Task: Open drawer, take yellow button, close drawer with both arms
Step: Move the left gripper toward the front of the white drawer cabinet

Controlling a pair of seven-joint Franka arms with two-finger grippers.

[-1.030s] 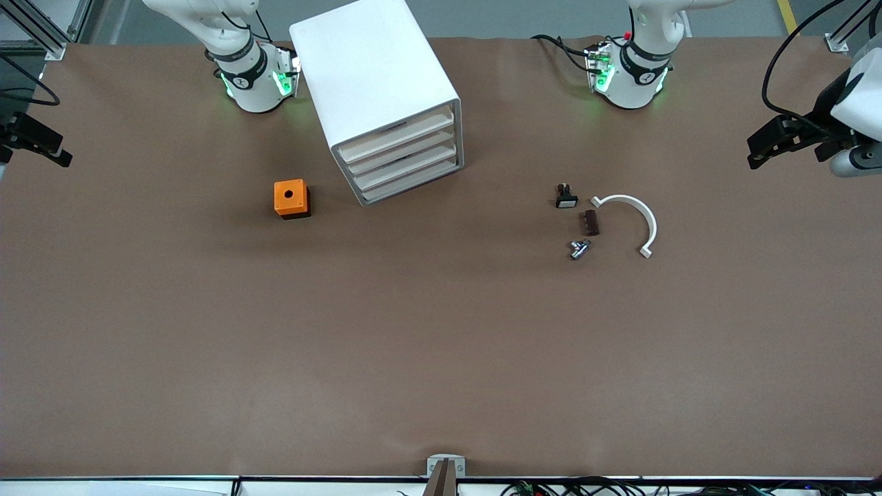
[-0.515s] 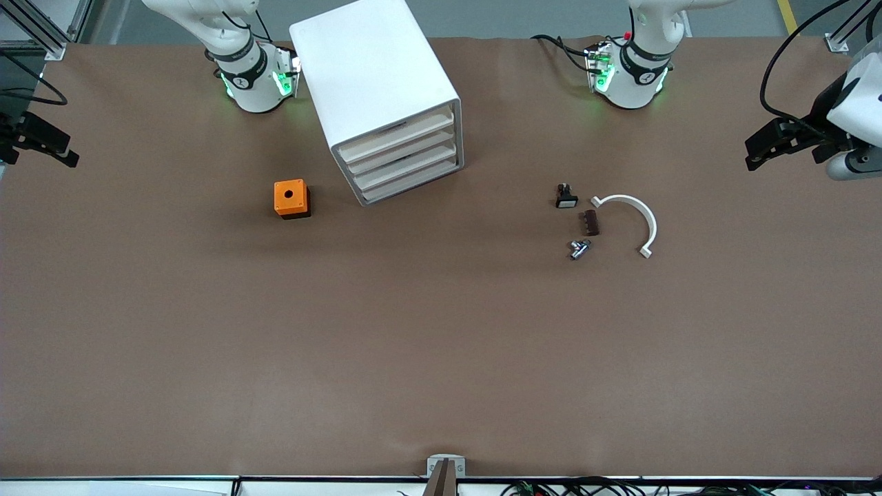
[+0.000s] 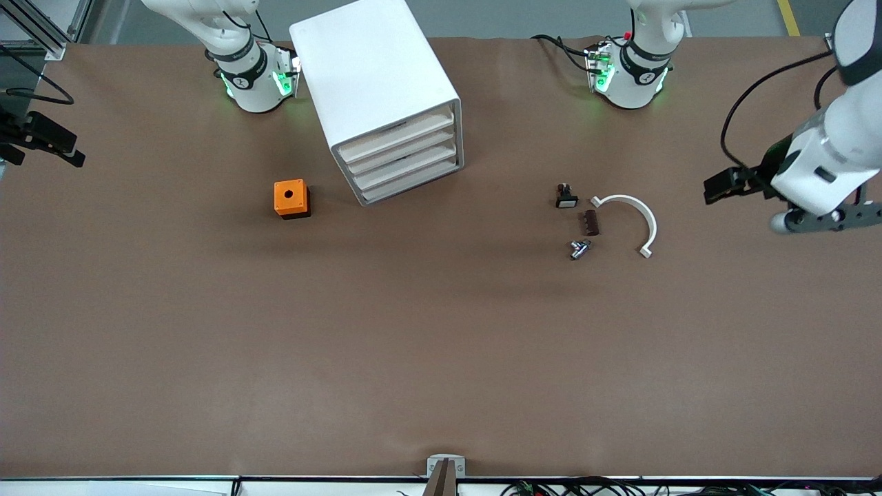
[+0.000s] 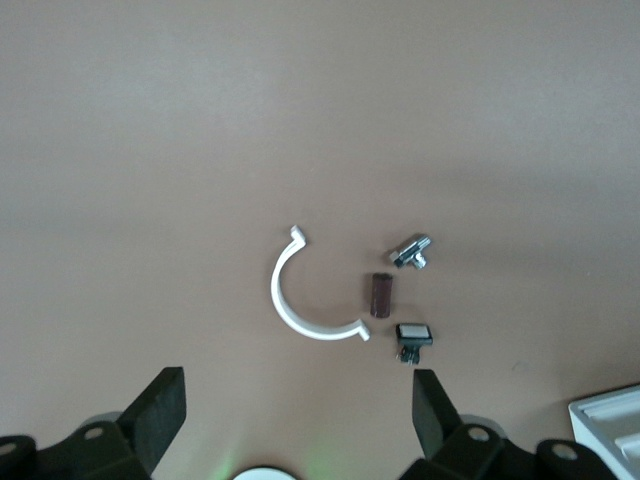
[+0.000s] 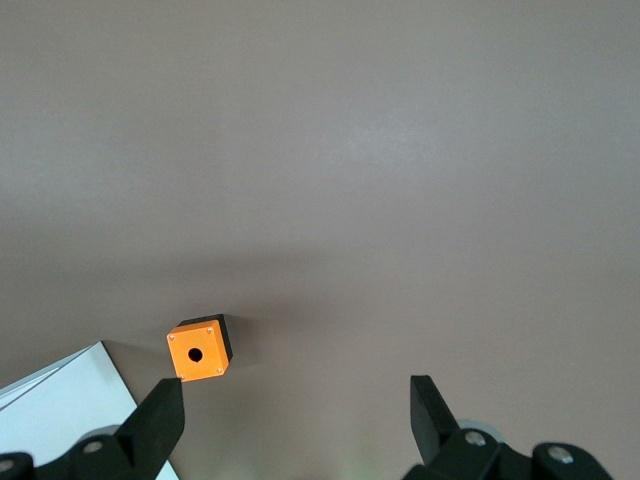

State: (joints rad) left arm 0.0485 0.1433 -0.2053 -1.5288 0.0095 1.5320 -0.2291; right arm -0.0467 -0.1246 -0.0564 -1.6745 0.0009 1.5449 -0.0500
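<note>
The left claw [image 4: 290, 425] hangs open and empty over the surface [image 3: 441, 344] at the left arm's end, its fingers [image 4: 160, 405] spread wide. In the front view it [image 3: 723, 186] shows as a black tip at the end of the white arm, up in the air. Nearest to it lies a white half-ring [image 3: 630, 220], open toward the small parts beside it. Just beside the ring are three small parts: a black part with a white face [image 3: 566, 197], a dark brown block [image 3: 590, 222] and a small metal piece [image 3: 579, 249] (the three sit close together but apart). None of them has an orange cap.

The right claw [image 5: 295, 425] is open too, holding nothing, at the right arm's end of the surface; the front view catches only its black tip [image 3: 48, 141] at the edge. An orange cube [image 3: 291, 198] with a round hole sits between it and the cabinet [image 3: 375, 89].

The white cabinet stands near the right arm's base, turned at an angle, with all its drawers [image 3: 403, 155] pushed in. The button is not in sight anywhere; no drawer is open.

In front of the drawers the surface is bare, and so is the wide stretch nearer the front camera.
</note>
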